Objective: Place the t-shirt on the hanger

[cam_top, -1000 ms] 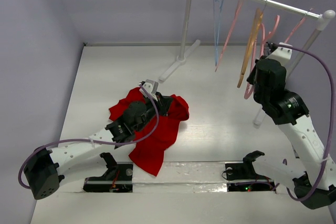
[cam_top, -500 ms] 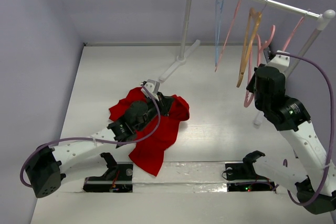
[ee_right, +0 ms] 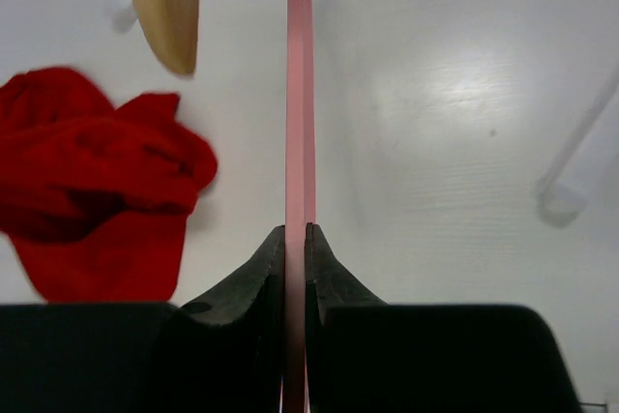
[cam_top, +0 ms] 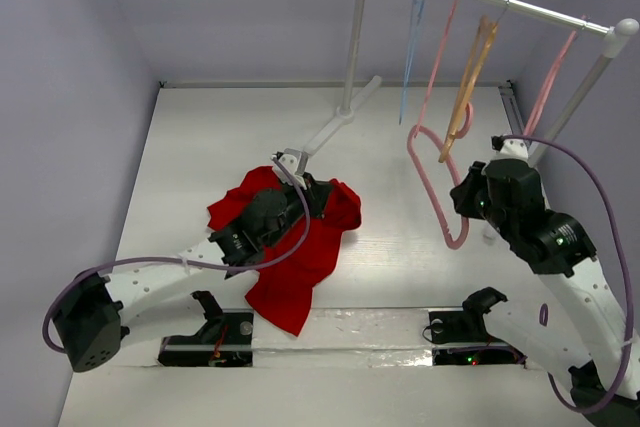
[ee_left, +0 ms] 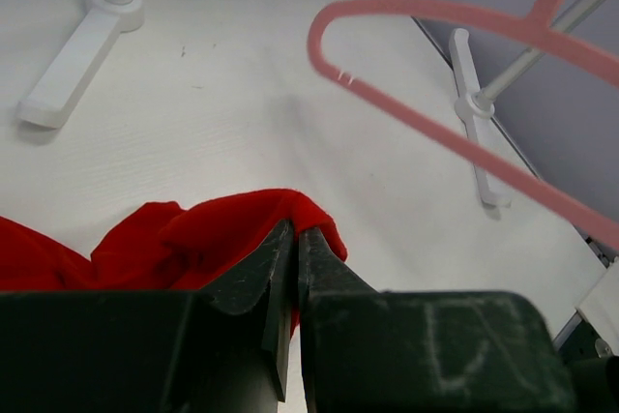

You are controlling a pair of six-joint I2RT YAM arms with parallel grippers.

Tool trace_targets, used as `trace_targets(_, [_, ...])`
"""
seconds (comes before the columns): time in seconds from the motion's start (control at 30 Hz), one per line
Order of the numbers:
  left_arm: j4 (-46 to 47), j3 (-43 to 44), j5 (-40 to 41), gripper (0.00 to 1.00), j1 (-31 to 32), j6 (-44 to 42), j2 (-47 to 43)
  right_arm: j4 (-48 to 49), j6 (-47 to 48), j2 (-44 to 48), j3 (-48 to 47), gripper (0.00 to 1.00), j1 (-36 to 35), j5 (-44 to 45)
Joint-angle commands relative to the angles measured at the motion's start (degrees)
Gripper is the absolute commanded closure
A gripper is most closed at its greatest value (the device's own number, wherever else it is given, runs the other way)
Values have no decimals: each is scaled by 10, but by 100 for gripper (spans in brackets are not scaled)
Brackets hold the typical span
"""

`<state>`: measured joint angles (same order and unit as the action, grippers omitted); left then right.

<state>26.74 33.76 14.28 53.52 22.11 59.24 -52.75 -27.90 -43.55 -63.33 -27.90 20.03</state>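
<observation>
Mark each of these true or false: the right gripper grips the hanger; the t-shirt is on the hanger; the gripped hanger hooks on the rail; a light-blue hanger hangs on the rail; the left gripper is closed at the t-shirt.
1. The right gripper grips the hanger. True.
2. The t-shirt is on the hanger. False: it lies crumpled on the table, apart from the hanger.
3. The gripped hanger hooks on the rail. False: it is off the rail, held over the table.
4. A light-blue hanger hangs on the rail. True.
5. The left gripper is closed at the t-shirt. True.
</observation>
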Motion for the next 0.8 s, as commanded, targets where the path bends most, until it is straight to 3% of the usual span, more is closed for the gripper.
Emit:
trace_targets(0.0, [24, 39, 13, 100, -3, -5, 9, -8, -24, 21, 14, 100, -5, -122])
trace_targets(0.2, [23, 57, 22, 100, -8, -7, 23, 3, -28, 36, 40, 100, -5, -167])
trace_targets(0.43, [15, 68, 34, 100, -40, -15, 23, 66, -31, 56, 89, 100, -5, -289])
trace_targets(0.77, [17, 65, 28, 100, -98, -14, 37, 86, -16, 103, 39, 100, -5, -354])
